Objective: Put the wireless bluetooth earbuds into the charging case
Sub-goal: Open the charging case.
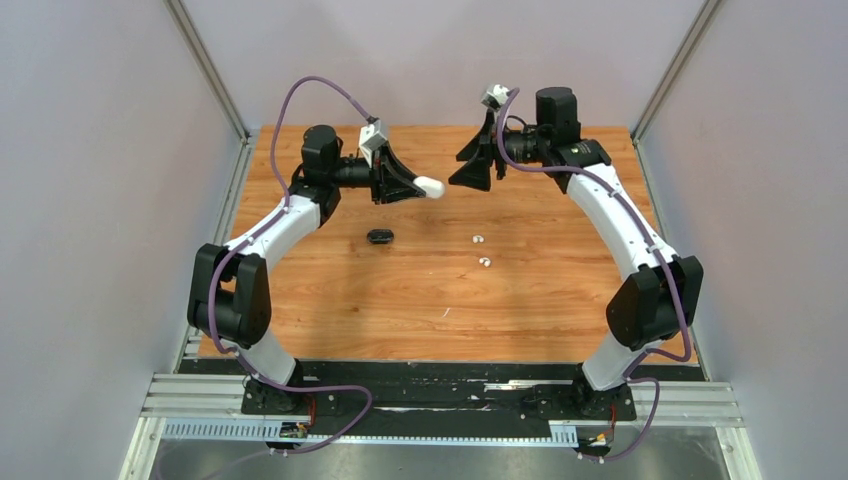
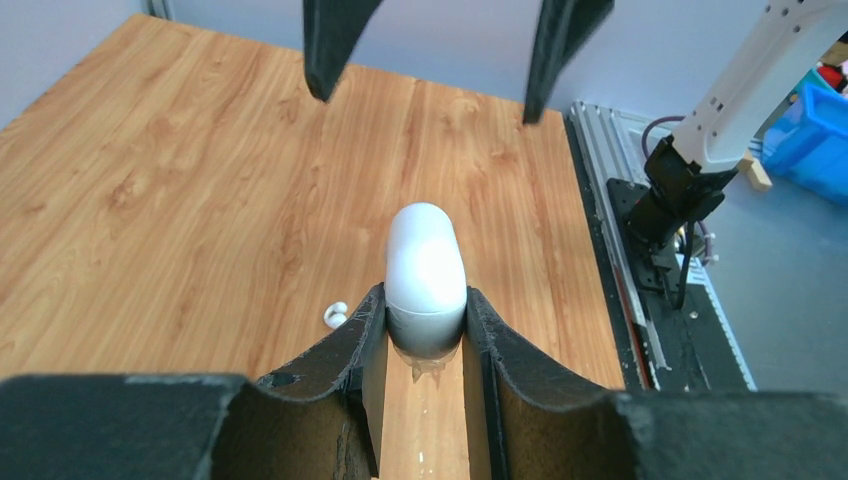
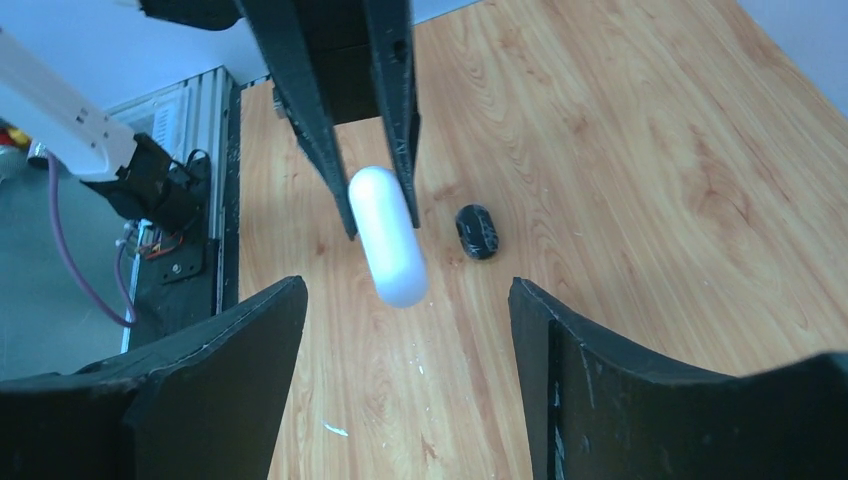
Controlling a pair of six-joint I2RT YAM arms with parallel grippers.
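Shows a wooden table (image 1: 560,300) from overhead, with two robot arms reaching in over it toward each other.

Lying flat near the table's middle: a small black charging case (image 1: 379,236) (image 3: 478,231), used here as the reference point, touched by nothing.

Raised in the air beyond the black charging case and a little to its right: a white charging case (image 1: 430,187) (image 2: 425,265) (image 3: 387,235), smooth, pill-shaped and lying level. Clamped at one end by the left gripper (image 1: 415,187) (image 2: 425,310) (image 3: 380,205), partly closed, with one finger pressed against each side of the case. Free end of the case pointing to the right, away from the black charging case.

Further right of the black charging case, at about the same height as the held case: the right gripper (image 1: 465,170) (image 2: 425,105) (image 3: 400,300), spread wide and holding nothing. Facing the free end of the white case, near it but not touching.

Resting on the table to the right of the black charging case, well apart from it: two white earbuds (image 1: 477,239), tiny and loose. The first roughly level with the black charging case, the second earbud (image 1: 485,262) just beside it and slightly closer to the arm bases. One white bud (image 2: 335,316) also visible on the wood in the left wrist view, just beside that gripper's finger.
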